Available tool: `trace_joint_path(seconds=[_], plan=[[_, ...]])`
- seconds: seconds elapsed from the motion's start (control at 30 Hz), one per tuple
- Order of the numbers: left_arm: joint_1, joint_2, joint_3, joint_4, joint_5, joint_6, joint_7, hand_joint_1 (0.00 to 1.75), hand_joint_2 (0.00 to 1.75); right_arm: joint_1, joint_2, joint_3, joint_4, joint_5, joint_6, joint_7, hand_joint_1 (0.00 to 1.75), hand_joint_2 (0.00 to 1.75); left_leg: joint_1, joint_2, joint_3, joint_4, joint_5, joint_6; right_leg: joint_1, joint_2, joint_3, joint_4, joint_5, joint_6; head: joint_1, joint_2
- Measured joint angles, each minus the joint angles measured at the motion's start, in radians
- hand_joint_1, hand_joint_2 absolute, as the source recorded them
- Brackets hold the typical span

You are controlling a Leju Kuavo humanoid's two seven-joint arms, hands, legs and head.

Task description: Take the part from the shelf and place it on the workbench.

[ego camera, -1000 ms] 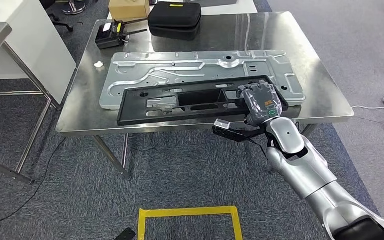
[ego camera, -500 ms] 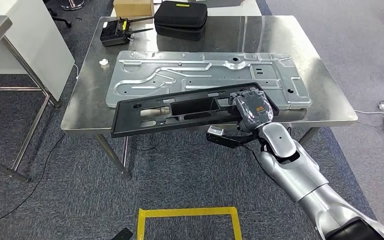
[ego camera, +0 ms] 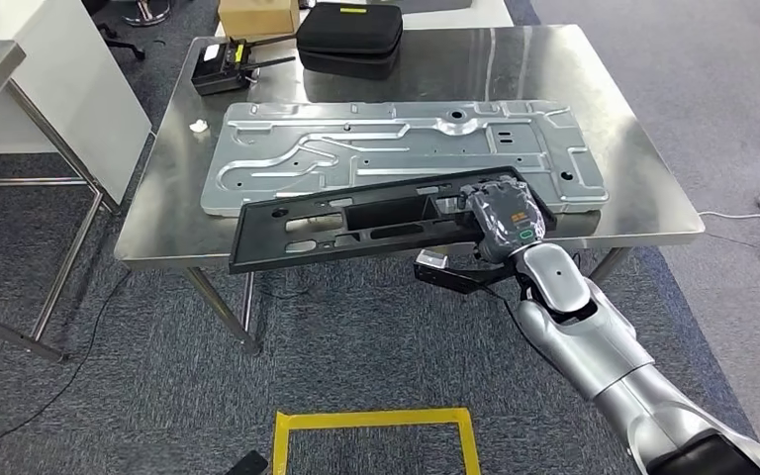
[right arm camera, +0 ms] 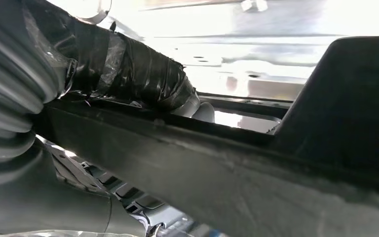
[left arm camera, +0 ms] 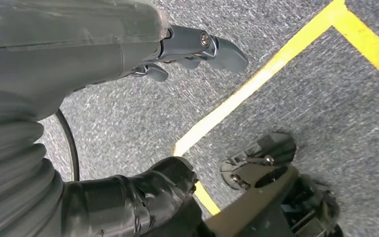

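The part is a long black plastic frame (ego camera: 356,226) with cut-outs, lying across the near edge of the steel workbench (ego camera: 643,198) and partly over a large grey stamped metal panel (ego camera: 396,148). My right hand (ego camera: 505,213) grips the frame's right end, thumb under and fingers over it. The frame's left end juts past the bench's near edge, slightly tilted. In the right wrist view the black frame (right arm camera: 256,168) fills the foreground with my taped thumb (right arm camera: 138,74) hooked over its rim. My left hand (left arm camera: 177,49) hangs over the carpet, fingers apart and holding nothing.
At the workbench's far side sit a black zip case (ego camera: 346,38), a black radio with antenna (ego camera: 223,67) and a cardboard box (ego camera: 255,14). A white cabinet (ego camera: 49,89) stands at the left. Yellow floor tape (ego camera: 376,424) marks the carpet below.
The view has shifted slightly. My right hand has barely moved the frame, and its left end still overhangs the bench's near edge.
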Motion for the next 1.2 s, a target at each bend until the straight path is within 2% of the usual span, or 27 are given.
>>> trace_joint_path(seconds=[0.07, 0.1, 0.13, 0.17, 0.23, 0.27, 0.3, 0.33, 0.4, 0.47, 0.5, 0.57, 0.6, 0.63, 0.67, 0.7, 0.77, 0.8, 0.83, 0.9, 0.97, 1.03, 1.1, 1.13, 1.17, 1.2], plan=[[0.001, 0.0, 0.0, 0.0, 0.0, 0.0, 0.0, 0.0, 1.75, 0.002, 0.001, 0.0, 0.0, -0.001, 0.0, 0.0, 1.75, 1.75, 0.002, 0.001, -0.058, 0.128, -0.059, -0.006, 0.001, 0.0, 0.0, 0.0, 0.0, -0.004, 0.0, 0.0], [0.002, 0.0, 0.0, 0.0, -0.001, 0.0, 0.0, 0.0, 1.75, 0.004, 0.002, 0.001, 0.001, -0.002, 0.0, 0.0, 1.75, 1.75, 0.003, 0.001, -0.083, 0.18, -0.075, -0.009, 0.001, 0.0, 0.0, 0.002, -0.001, -0.004, 0.0, 0.0], [0.002, 0.0, 0.0, 0.0, -0.001, 0.0, 0.0, 0.0, 1.75, 0.006, 0.002, 0.001, 0.001, -0.002, 0.0, -0.001, 1.75, 1.75, 0.004, 0.001, -0.094, 0.2, -0.071, -0.011, 0.001, 0.001, 0.0, 0.004, -0.002, -0.004, 0.0, 0.0], [0.003, 0.0, 0.0, 0.0, -0.002, 0.0, 0.0, 0.0, 1.75, 0.008, 0.002, 0.001, 0.002, -0.002, 0.0, -0.001, 1.75, 1.75, 0.004, 0.001, -0.086, 0.18, -0.049, -0.012, 0.0, 0.001, 0.0, 0.006, -0.004, -0.003, 0.0, 0.0], [0.002, 0.001, 0.0, 0.0, -0.002, 0.0, 0.0, 0.0, 1.75, 0.01, 0.002, 0.001, 0.003, -0.002, 0.0, -0.002, 1.75, 1.75, 0.006, 0.001, -0.029, 0.057, 0.017, -0.01, 0.0, 0.003, -0.001, 0.015, -0.01, 0.003, 0.0, 0.0], [0.002, 0.002, 0.0, 0.0, -0.002, 0.0, 0.0, 0.0, 1.75, 0.01, 0.002, 0.001, 0.003, -0.002, 0.0, -0.002, 1.75, 1.75, 0.005, 0.001, 0.0, -0.003, 0.037, -0.007, 0.001, 0.003, -0.003, 0.022, -0.014, 0.007, 0.0, 0.0], [0.002, 0.002, 0.0, 0.0, -0.002, 0.0, 0.0, 0.0, 1.75, 0.009, 0.002, 0.001, 0.003, -0.002, 0.0, -0.001, 1.75, 1.75, 0.004, 0.0, 0.017, -0.04, 0.046, -0.003, 0.003, 0.004, -0.006, 0.026, -0.016, 0.012, 0.0, 0.0], [0.002, 0.002, 0.0, 0.0, -0.002, 0.0, 0.0, 0.0, 1.75, 0.009, 0.002, 0.0, 0.004, -0.002, 0.0, -0.001, 1.75, 1.75, 0.003, 0.0, 0.024, -0.055, 0.045, 0.001, 0.005, 0.004, -0.009, 0.028, -0.017, 0.016, 0.001, 0.0], [0.004, 0.002, 0.0, 0.0, -0.003, 0.0, 0.0, 0.0, 1.75, 0.009, 0.002, 0.0, 0.004, -0.002, 0.0, 0.0, 1.75, 1.75, 0.001, -0.001, 0.024, -0.058, 0.047, 0.012, 0.006, 0.005, -0.01, 0.028, -0.016, 0.025, 0.001, 0.0], [0.004, 0.002, 0.0, 0.0, -0.003, 0.0, 0.0, 0.0, 1.75, 0.009, 0.002, 0.0, 0.005, -0.002, 0.0, -0.001, 1.75, 1.75, 0.004, -0.001, 0.026, -0.064, 0.051, 0.024, 0.003, 0.005, -0.019, 0.049, -0.034, 0.033, 0.001, 0.0], [0.004, 0.002, 0.0, 0.0, -0.003, 0.0, 0.0, 0.0, 1.75, 0.009, 0.002, 0.0, 0.005, -0.002, 0.0, -0.002, 1.75, 1.75, 0.006, 0.0, 0.028, -0.067, 0.053, 0.029, 0.002, 0.005, -0.036, 0.087, -0.058, 0.037, 0.002, 0.0], [0.003, 0.002, 0.0, 0.0, -0.004, -0.001, 0.0, 0.0, 1.75, 0.012, 0.002, 0.0, 0.005, -0.003, 0.0, -0.002, 1.75, 1.75, 0.005, 0.001, 0.028, -0.068, 0.053, 0.034, -0.001, 0.005, -0.095, 0.217, -0.123, 0.044, 0.002, 0.0], [0.003, 0.002, 0.0, 0.0, -0.005, -0.001, 0.0, 0.0, 1.75, 0.014, 0.002, 0.0, 0.006, -0.003, 0.0, -0.002, 1.75, 1.75, 0.004, 0.0, 0.028, -0.068, 0.052, 0.035, -0.001, 0.005, -0.124, 0.278, -0.144, 0.046, 0.002, 0.0], [0.004, 0.002, 0.0, 0.0, -0.005, -0.001, 0.0, 0.0, 1.75, 0.017, 0.002, 0.0, 0.007, -0.003, 0.0, -0.002, 1.75, 1.75, 0.004, 0.0, 0.028, -0.067, 0.052, 0.036, -0.002, 0.005, -0.139, 0.309, -0.146, 0.046, 0.002, 0.0], [0.005, 0.002, 0.0, 0.0, -0.005, -0.002, 0.0, 0.0, 1.75, 0.018, 0.002, 0.0, 0.008, -0.003, 0.0, -0.002, 1.75, 1.75, 0.003, -0.001, 0.029, -0.067, 0.052, 0.036, -0.001, 0.005, -0.136, 0.3, -0.13, 0.044, 0.002, 0.0], [0.005, 0.002, 0.0, 0.0, -0.005, -0.002, 0.0, 0.0, 1.75, 0.019, 0.002, 0.0, 0.008, -0.003, -0.001, -0.002, 1.75, 1.75, 0.002, -0.002, 0.03, -0.067, 0.052, 0.036, -0.001, 0.005, -0.113, 0.251, -0.097, 0.04, 0.002, 0.0], [0.005, 0.001, 0.0, 0.0, -0.004, -0.003, 0.0, 0.0, 1.75, 0.017, 0.002, 0.0, 0.008, -0.004, -0.001, -0.002, 1.75, 1.75, -0.002, -0.002, 0.032, -0.067, 0.05, 0.033, 0.005, 0.005, -0.044, 0.109, -0.035, 0.027, 0.002, 0.0], [0.004, 0.001, 0.0, 0.0, -0.003, -0.003, 0.0, 0.0, 1.75, 0.017, 0.003, 0.0, 0.008, -0.006, -0.001, -0.002, 1.75, 1.75, -0.003, -0.002, 0.032, -0.067, 0.05, 0.031, 0.008, 0.004, -0.019, 0.057, -0.019, 0.021, 0.002, 0.0], [0.004, 0.0, 0.0, 0.0, -0.002, -0.003, 0.0, 0.0, 1.75, 0.017, 0.003, -0.001, 0.008, -0.009, -0.002, -0.002, 1.75, 1.75, -0.003, -0.001, 0.031, -0.067, 0.051, 0.027, 0.012, 0.004, -0.006, 0.031, -0.015, 0.017, 0.002, 0.0], [0.003, -0.001, 0.0, 0.0, -0.004, -0.004, 0.0, 0.0, 1.75, 0.018, 0.005, -0.001, 0.011, -0.016, -0.002, -0.002, 1.75, 1.75, -0.002, -0.001, 0.03, -0.071, 0.054, 0.017, 0.015, 0.005, -0.003, 0.02, -0.015, 0.013, 0.002, 0.0], [0.001, -0.001, 0.0, 0.0, -0.008, -0.003, 0.0, 0.0, 1.75, 0.019, 0.01, -0.001, 0.019, -0.023, -0.003, -0.003, 1.75, 1.75, -0.002, 0.0, 0.024, -0.056, 0.04, 0.007, 0.01, 0.002, 0.003, 0.006, -0.008, 0.003, 0.002, 0.0], [0.0, -0.001, 0.0, 0.0, -0.013, -0.001, -0.001, 0.0, 1.75, 0.019, 0.021, -0.002, 0.041, -0.029, -0.014, -0.006, 1.75, 1.75, 0.0, 0.001, -0.012, 0.027, -0.009, -0.001, 0.004, 0.0, 0.008, -0.005, -0.001, -0.007, 0.001, 0.0], [-0.002, -0.001, -0.001, 0.0, -0.019, -0.001, -0.001, 0.0, 1.75, 0.019, 0.037, -0.002, 0.076, -0.035, -0.031, -0.013, 1.75, 1.75, 0.003, 0.001, -0.07, 0.154, -0.065, -0.008, 0.004, 0.001, 0.007, -0.005, 0.0, -0.011, 0.001, 0.0], [-0.002, -0.002, -0.002, 0.0, -0.021, -0.001, -0.001, 0.0, 1.75, 0.02, 0.044, -0.002, 0.096, -0.038, -0.037, -0.016, 1.75, 1.75, 0.004, 0.001, -0.09, 0.194, -0.074, -0.012, 0.005, 0.001, 0.007, -0.004, -0.001, -0.011, 0.001, 0.0], [-0.003, -0.002, -0.003, 0.0, -0.024, -0.002, -0.001, 0.0, 1.75, 0.019, 0.051, -0.002, 0.115, -0.039, -0.04, -0.017, 1.75, 1.75, 0.006, 0.001, -0.092, 0.197, -0.064, -0.014, 0.005, 0.001, 0.007, -0.002, -0.002, -0.01, 0.001, 0.0], [-0.004, -0.002, -0.004, 0.0, -0.026, -0.003, -0.001, 0.0, 1.75, 0.018, 0.056, -0.003, 0.135, -0.04, -0.041, -0.016, 1.75, 1.75, 0.008, 0.001, -0.076, 0.16, -0.037, -0.016, 0.004, 0.002, 0.007, 0.001, -0.004, -0.008, 0.001, 0.0]])
